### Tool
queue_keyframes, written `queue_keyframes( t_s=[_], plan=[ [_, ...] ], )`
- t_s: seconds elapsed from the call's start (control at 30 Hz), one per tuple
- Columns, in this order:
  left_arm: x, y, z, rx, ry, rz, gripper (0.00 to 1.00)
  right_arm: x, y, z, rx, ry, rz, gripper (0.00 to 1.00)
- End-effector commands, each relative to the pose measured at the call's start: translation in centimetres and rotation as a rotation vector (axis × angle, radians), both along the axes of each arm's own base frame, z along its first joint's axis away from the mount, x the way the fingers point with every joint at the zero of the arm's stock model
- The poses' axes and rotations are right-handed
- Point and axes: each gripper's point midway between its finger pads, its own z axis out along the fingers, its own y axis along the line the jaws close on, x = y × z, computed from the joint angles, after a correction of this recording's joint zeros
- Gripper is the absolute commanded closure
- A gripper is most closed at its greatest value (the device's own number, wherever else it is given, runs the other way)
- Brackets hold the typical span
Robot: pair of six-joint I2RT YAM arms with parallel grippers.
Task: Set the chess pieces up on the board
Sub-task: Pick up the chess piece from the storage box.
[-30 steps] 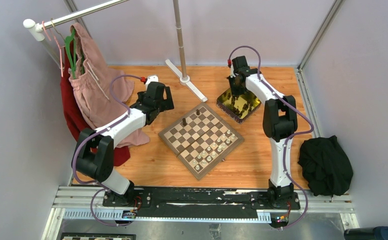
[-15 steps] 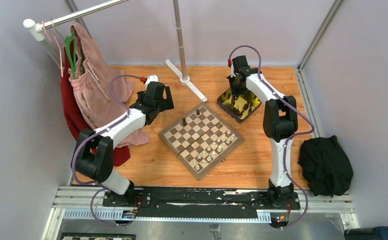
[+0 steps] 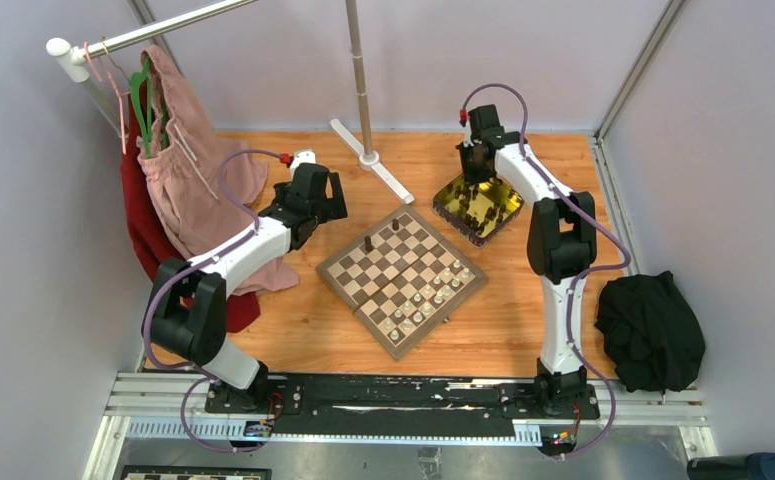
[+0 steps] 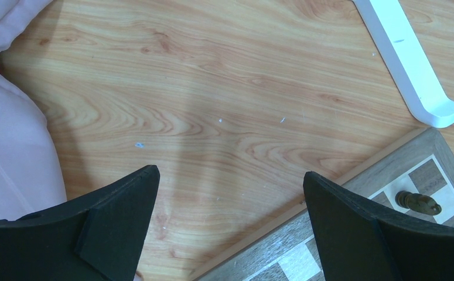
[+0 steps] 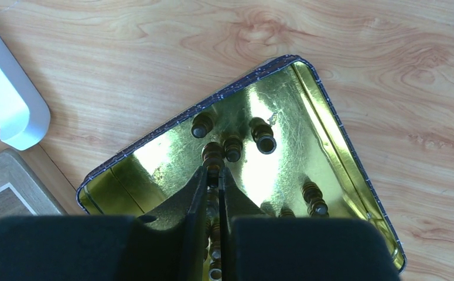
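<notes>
Right claw (image 5: 212, 178) pinching a dark chess piece (image 5: 212, 156) over the gold tin (image 5: 331, 120), other dark pieces (image 5: 263, 136) lying inside, left claw (image 4: 229, 175) spread

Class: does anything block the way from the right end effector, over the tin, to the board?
Nothing visible does. The right end effector grips a dark chess piece over the tin; only open table separates it from the board.

Wooden table (image 3: 293, 335), board (image 3: 368, 278), gold tin (image 3: 480, 208), white stand base (image 3: 375, 172)
</notes>
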Motion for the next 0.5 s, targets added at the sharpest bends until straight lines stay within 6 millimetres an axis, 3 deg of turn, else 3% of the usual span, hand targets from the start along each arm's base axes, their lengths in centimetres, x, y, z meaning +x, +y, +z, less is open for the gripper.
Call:
queue_keyframes(
  t_s=[0.0,0.47],
  plan=[
    [0.1,0.4,0.6,0.006,-0.018,0.011,0.00,0.4,-0.9,1.6,0.030,-0.024,-0.031,1.00],
    [-0.3,0.5,0.2,0.004,-0.005,0.016,0.00,-0.3,-0.4,4.8,0.054,-0.071,-0.001,1.00]
  ],
)
